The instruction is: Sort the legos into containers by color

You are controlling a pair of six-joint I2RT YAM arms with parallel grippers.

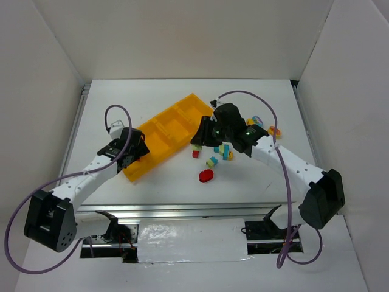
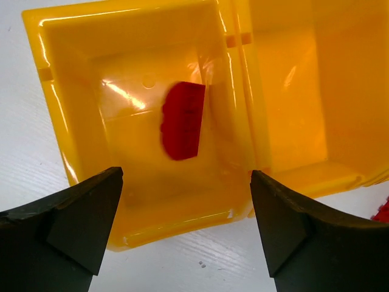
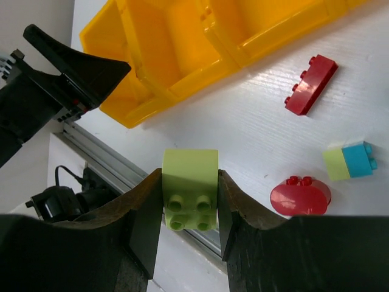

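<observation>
The left jaws stand wide apart over the end compartment of the tray (image 2: 55, 91), gripping nothing. A red brick (image 2: 182, 120) sits mid-compartment, at the centre of the left wrist frame. Its edges look soft, so I cannot say for certain that it lies settled. The right jaws are clenched on a yellow-green brick (image 3: 190, 182), pinched by its two sides at the lower centre of the right wrist frame, studs toward the camera.

The main risk is probably a clash. In the top view both arms crowd the tray at mid-frame, and the left one hangs right over the end compartment. If the right arm swings that way, the two may knock together or shove the light tray across the bench (image 3: 255, 140).

A drop into the compartment holding the red brick would spoil the sort.

A long red brick (image 3: 311, 85), a round red brick (image 3: 301, 198) and a green-and-teal pair (image 3: 349, 161) lie loose at the right of that frame. A low pass could scatter them.
</observation>
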